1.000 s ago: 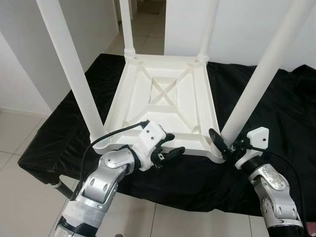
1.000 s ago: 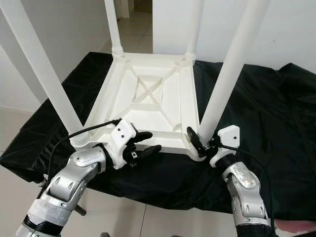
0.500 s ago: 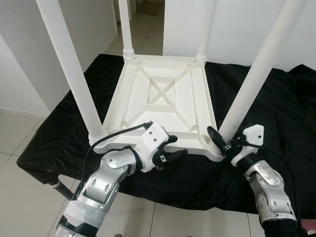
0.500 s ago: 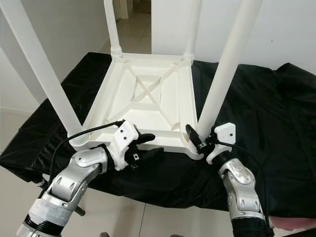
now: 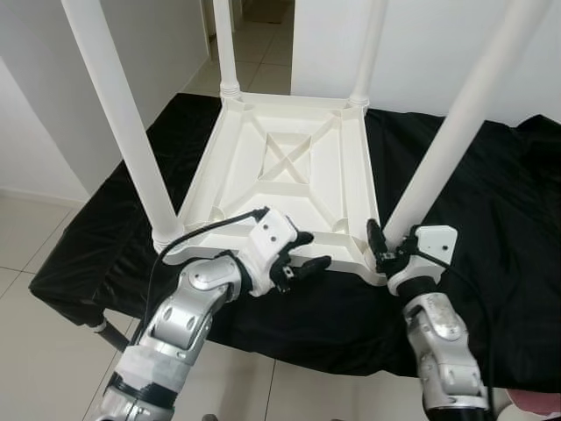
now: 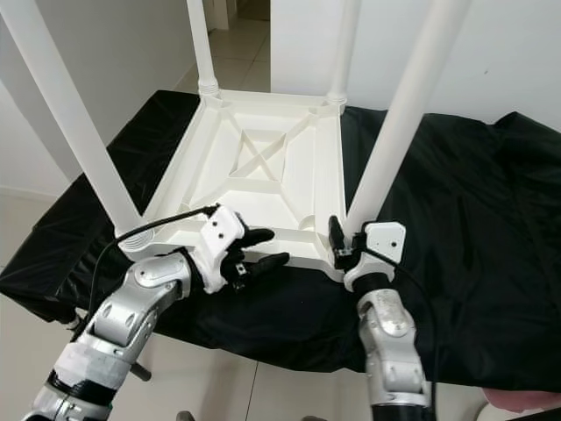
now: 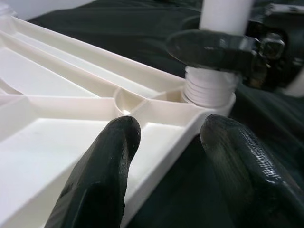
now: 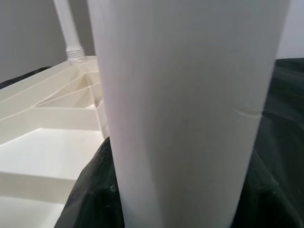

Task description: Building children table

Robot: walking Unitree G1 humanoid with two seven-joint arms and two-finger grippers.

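Four white legs stand up from the children's table top [image 5: 294, 189], which lies upside down on the black-draped surface [image 5: 491, 263] — that way its ribbed underside and corner sockets face you, and each leg can be turned in from above.

Take the near right leg [image 5: 438, 162] as your landmark. Your right end effector [image 6: 344, 247] sits at its base, just above the threaded collar; in the right wrist view the leg's shaft [image 8: 185, 109] runs between the two fingers, so it looks clamped around the leg, probably to twist it home or test it. I judge this leg is the step in hand.

Your left end effector [image 5: 302, 256] is over the table top's near edge, between the landmark leg and the near left leg [image 5: 118, 123]. Its fingers [image 7: 102, 171] are spread and pinch nothing: one lies over the inner tray, the other outside the rim — astride the edge, likely to steady the top against the turning. From there the landmark leg's collar [image 7: 209, 88] lies ahead, near but apart.
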